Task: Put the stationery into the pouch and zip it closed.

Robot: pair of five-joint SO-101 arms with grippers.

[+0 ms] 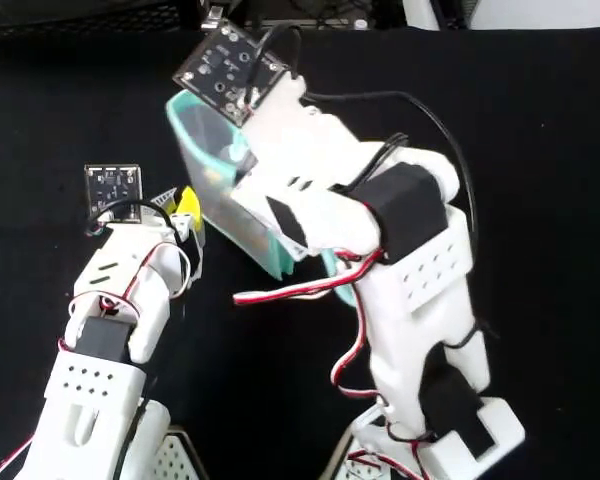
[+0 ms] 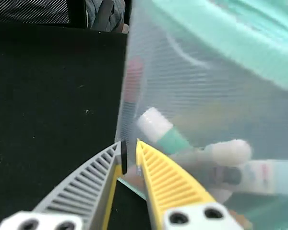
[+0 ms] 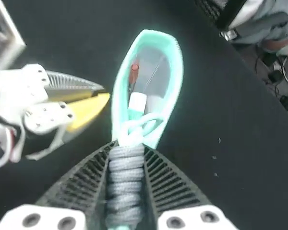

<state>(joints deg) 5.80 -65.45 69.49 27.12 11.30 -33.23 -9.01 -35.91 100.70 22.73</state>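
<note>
At the black table [image 1: 540, 120], one pouch [image 1: 205, 170] sat tilted between two grippers, its mouth gaping (the zip apparently not yet drawn); the stationery [image 2: 158, 129] lay inside, at least three pieces countable through the mesh; the right gripper [image 3: 127, 146] was clamped on the single grey pull cord [image 3: 125, 177]; the left gripper [image 2: 128, 146] appeared empty beside the pouch's side edge; filling looked done, zipping remained.

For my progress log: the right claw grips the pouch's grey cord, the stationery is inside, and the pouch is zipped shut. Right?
Not quite: the pouch is open, not zipped shut, as the right wrist view shows. The right claw does grip its grey cord, and the stationery is inside.
</note>
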